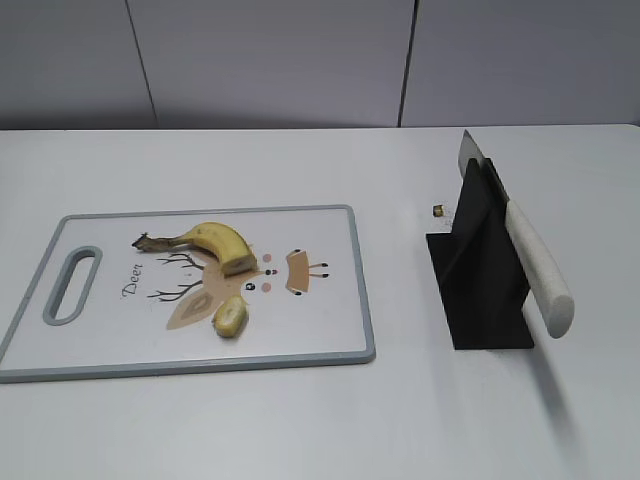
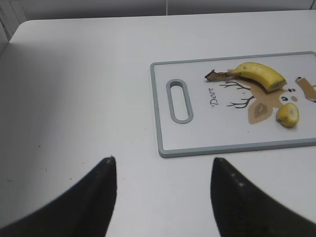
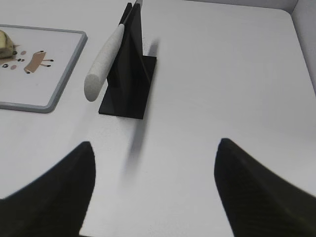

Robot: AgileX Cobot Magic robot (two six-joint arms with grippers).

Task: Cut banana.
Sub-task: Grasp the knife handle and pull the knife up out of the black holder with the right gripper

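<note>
The banana (image 1: 215,243), a short curved yellow stub with a dark stem and a pale cut end, lies on the white cutting board (image 1: 320,330); it also shows in the left wrist view (image 2: 259,75). A small loose yellow chunk (image 1: 231,317) lies in front of it. A knife with a white handle (image 1: 538,265) rests in a black stand (image 1: 478,275), also in the right wrist view (image 3: 102,61). My left gripper (image 2: 163,160) is open and empty over bare table, left of the board (image 2: 187,140). My right gripper (image 3: 155,143) is open and empty, in front of the knife stand (image 3: 129,84).
A tiny dark-and-yellow scrap (image 1: 438,210) lies on the table left of the stand. The board has a grey rim and a handle slot (image 1: 72,283) at its left end. A grey wall stands behind the white table.
</note>
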